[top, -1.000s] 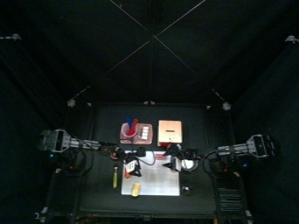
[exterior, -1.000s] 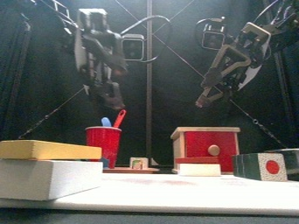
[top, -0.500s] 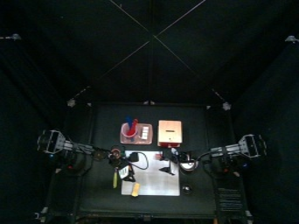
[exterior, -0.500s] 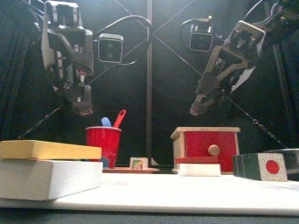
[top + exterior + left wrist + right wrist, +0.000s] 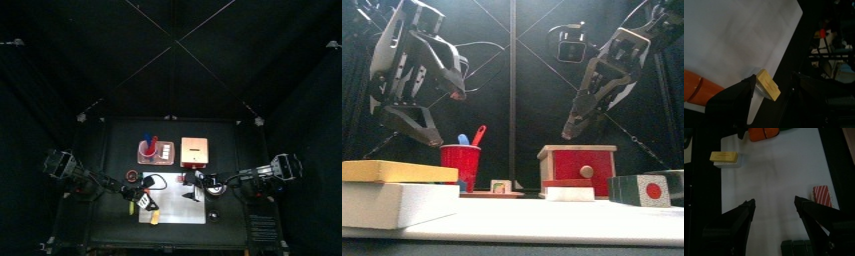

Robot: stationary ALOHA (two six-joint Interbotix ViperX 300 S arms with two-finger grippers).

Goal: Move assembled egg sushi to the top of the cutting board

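The assembled egg sushi [image 5: 396, 172] is a small yellow slab on a white block, resting at the near left corner of the white cutting board [image 5: 543, 226]. It also shows in the top view [image 5: 152, 216], the left wrist view [image 5: 767, 85] and the right wrist view [image 5: 724, 157]. My left gripper [image 5: 425, 132] hangs open above and behind it, not touching it. My right gripper [image 5: 774, 203] stands open over the board [image 5: 777, 178], with nothing between its fingers, high at the right [image 5: 569, 128].
On the board are a dark green block with a red dot [image 5: 639, 190], a red striped piece [image 5: 822, 193] and an orange piece [image 5: 764, 133]. Behind stand a red cup [image 5: 460, 165] with utensils and a red box [image 5: 577, 163]. A wooden board [image 5: 197, 150] lies at the back.
My left arm has moved down and toward the near edge and tilted, its gripper still open. The right arm has hardly moved. The sushi stays in place.
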